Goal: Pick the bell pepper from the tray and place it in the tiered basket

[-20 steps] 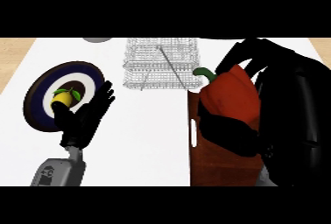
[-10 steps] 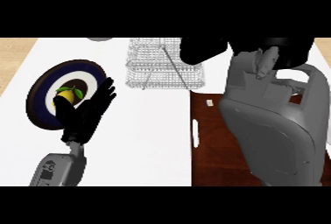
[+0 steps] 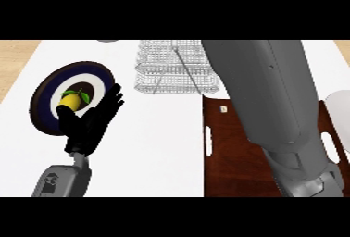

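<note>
The wire tiered basket (image 3: 171, 69) stands at the back middle of the white counter. The dark brown tray (image 3: 232, 157) lies at the front right, and no bell pepper shows on its visible part. My right forearm (image 3: 273, 106) rises over the tray and runs past the basket's right side to the view's top edge. Its hand lies beyond that edge, so neither the hand nor the bell pepper is visible. My left hand (image 3: 92, 122) rests open at the left, fingers up, next to the plate.
A dark blue and white plate (image 3: 48, 111) with a yellow lemon (image 3: 70, 99) on it sits at the left. Part of a white round object (image 3: 338, 104) shows at the right edge, beside the tray.
My right arm has reached farther forward past the basket, carrying its hand out of the top of the view. The red bell pepper seen in that hand one second ago no longer shows. The left hand is still.
</note>
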{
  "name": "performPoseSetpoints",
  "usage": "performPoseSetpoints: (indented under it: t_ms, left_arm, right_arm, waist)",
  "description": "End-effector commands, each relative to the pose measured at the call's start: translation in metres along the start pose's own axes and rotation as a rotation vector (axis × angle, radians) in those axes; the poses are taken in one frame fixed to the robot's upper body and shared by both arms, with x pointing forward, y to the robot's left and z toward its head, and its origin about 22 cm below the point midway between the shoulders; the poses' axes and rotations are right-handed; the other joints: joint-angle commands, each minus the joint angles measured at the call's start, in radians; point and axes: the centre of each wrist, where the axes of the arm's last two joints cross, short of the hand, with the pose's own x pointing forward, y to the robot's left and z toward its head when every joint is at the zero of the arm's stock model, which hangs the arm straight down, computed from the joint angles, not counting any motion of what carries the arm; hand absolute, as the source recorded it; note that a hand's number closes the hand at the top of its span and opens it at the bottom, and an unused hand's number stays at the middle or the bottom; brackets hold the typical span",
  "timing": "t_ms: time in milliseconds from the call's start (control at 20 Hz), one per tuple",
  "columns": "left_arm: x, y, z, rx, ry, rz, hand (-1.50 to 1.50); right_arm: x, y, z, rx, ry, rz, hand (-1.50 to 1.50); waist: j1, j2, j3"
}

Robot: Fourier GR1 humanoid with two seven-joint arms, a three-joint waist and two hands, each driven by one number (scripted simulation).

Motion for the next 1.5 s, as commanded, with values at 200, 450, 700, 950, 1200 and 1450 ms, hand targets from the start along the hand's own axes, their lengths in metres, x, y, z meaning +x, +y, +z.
performPoseSetpoints:
  t_ms: [200, 450, 700, 950, 1200, 1450]
  left_arm:
    - [0.009, 0.001, -0.010, -0.004, -0.007, 0.006, 0.00]
    - [0.012, -0.006, -0.012, -0.034, -0.036, -0.005, 0.00]
    - [-0.001, -0.026, -0.017, -0.065, -0.014, -0.007, 0.00]
    - [0.000, -0.024, -0.014, -0.083, -0.029, -0.021, 0.00]
    - [0.007, -0.030, -0.018, -0.090, -0.025, -0.032, 0.00]
    - [0.001, -0.006, -0.012, -0.042, -0.024, -0.015, 0.00]
  right_arm:
    - [-0.013, 0.061, -0.032, 0.013, 0.042, -0.065, 1.50]
    - [-0.024, 0.067, -0.044, 0.012, 0.106, -0.280, 1.50]
    - [-0.032, 0.082, -0.049, 0.042, 0.041, -0.410, -1.50]
    - [-0.022, 0.089, -0.046, 0.040, -0.049, -0.454, -1.50]
    - [-0.027, 0.093, -0.048, -0.114, -0.127, -0.516, -1.50]
    - [-0.005, 0.083, -0.047, -0.232, -0.039, -0.578, -1.50]
  waist:
    - [0.013, 0.007, 0.000]
    - [0.043, 0.018, 0.000]
    - [0.064, 0.026, 0.000]
    - [0.099, 0.028, -0.001]
    - [0.086, 0.030, -0.001]
    - [0.050, 0.014, -0.001]
